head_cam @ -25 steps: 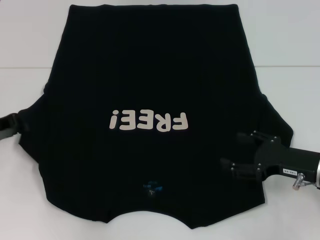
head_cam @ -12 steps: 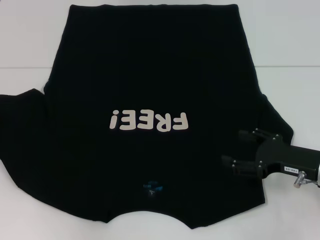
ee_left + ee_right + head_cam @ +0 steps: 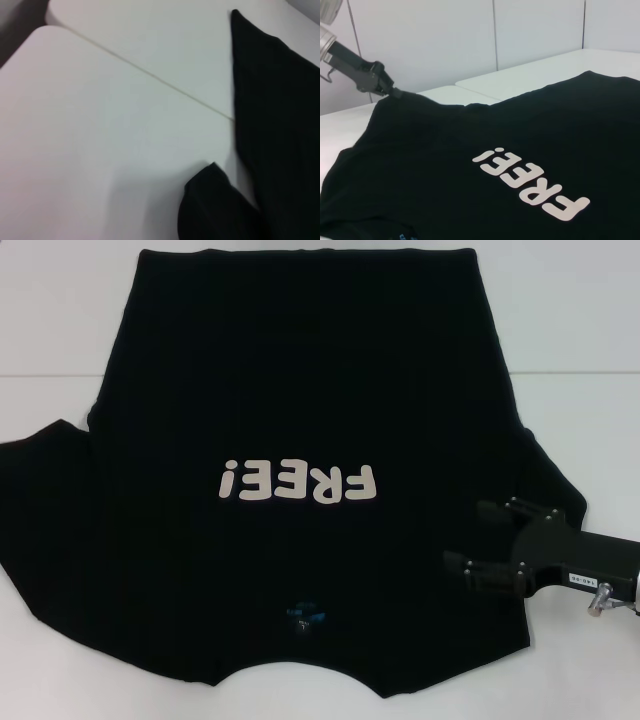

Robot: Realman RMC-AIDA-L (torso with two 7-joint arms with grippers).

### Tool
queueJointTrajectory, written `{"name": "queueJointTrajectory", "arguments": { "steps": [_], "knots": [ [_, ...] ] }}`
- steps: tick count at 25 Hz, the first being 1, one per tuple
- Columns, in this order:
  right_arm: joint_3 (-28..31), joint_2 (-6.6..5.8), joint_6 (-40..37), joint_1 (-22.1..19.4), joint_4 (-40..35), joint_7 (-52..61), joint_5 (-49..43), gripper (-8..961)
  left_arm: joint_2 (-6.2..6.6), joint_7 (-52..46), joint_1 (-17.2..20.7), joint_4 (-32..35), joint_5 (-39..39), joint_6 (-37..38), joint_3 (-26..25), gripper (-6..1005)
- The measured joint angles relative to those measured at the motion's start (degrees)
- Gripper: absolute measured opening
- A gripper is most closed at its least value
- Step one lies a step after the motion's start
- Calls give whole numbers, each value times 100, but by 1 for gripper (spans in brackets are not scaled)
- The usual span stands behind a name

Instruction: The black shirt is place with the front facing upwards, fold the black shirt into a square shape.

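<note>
The black shirt [image 3: 300, 370] lies flat on the white table [image 3: 60, 320], front up. Its off-white "FREE!" lettering [image 3: 298, 482] reads upside down, and the blue neck label [image 3: 303, 615] is near the front edge. The left sleeve [image 3: 50, 510] is spread out to the left border of the head view. My left gripper [image 3: 394, 92] is outside the head view. The right wrist view shows it pinched on that sleeve's tip, with the cloth rising to it. My right gripper [image 3: 475, 538] hovers open over the right sleeve, fingers apart. The left wrist view shows only the shirt's edge [image 3: 280, 125].
A seam [image 3: 50, 375] between two tabletops runs across under the shirt. Bare white table lies on both sides of the shirt's lower half and at the front corners. Pale wall panels [image 3: 540, 30] stand behind the table.
The left sleeve, bunched at the left edge a second ago, has been drawn out to the left. The left gripper has gone out of the head view. The right gripper stayed in place.
</note>
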Motion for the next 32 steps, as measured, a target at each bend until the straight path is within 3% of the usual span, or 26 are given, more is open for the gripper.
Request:
{"name": "queueJointTrajectory", "arguments": {
  "steps": [12,15,19,23,28,32],
  "knots": [
    [0,0,-3,22,0,0,5,865,-150,56,-14,170,-51,28,-192,2],
    [0,6,3,22,5,0,6,863,-304,196,-133,441,-95,252,-152,3],
    [-1,10,10,16,11,0,6,861,-637,697,-365,912,-180,736,-117,3],
    [-5,10,-4,6,21,0,5,859,-898,875,-512,1138,-189,974,253,4],
    [-1,6,-3,-10,83,0,5,856,-1129,872,-547,1038,-180,670,945,45],
    [1,6,-3,-22,90,0,5,854,-1177,873,-557,743,-285,510,1046,136]
  ]
}}
